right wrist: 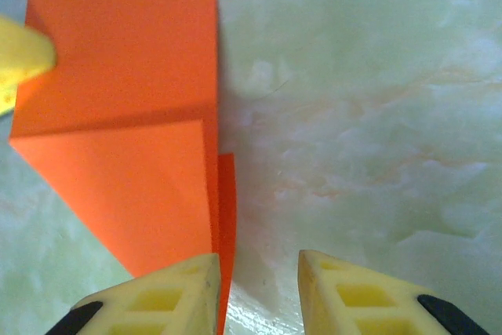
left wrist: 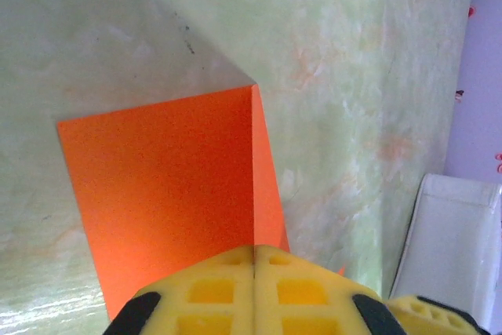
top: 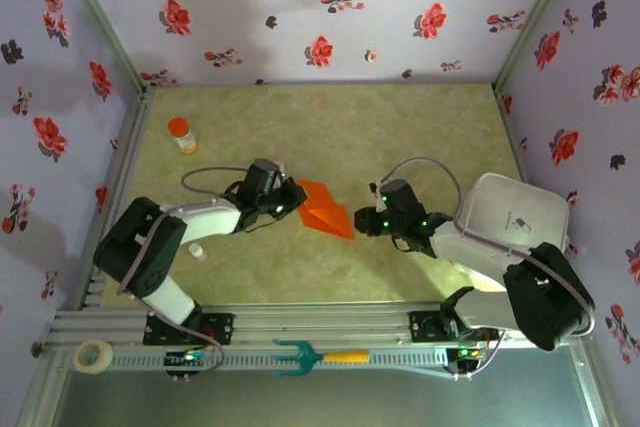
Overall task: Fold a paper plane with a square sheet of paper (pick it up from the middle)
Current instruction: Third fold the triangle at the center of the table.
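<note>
**Finding:** the sheet of paper (top: 322, 209), partly folded with overlapping layers, lies near the middle of the table (top: 420, 127).

**Left gripper** (left wrist: 255, 260): clamped on the sheet's left end, pads meeting at the crease.

**Right gripper** (right wrist: 259, 288): parted and empty at the opposite pointed end, one finger (right wrist: 157, 300) over the paper's edge.

**Recommendation:** use the left hold as anchor. Press the flap flat along the crease without dragging the sheet.

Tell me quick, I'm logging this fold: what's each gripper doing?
Left gripper: shut on the square sheet of paper.
Right gripper: open, holding nothing.
</note>
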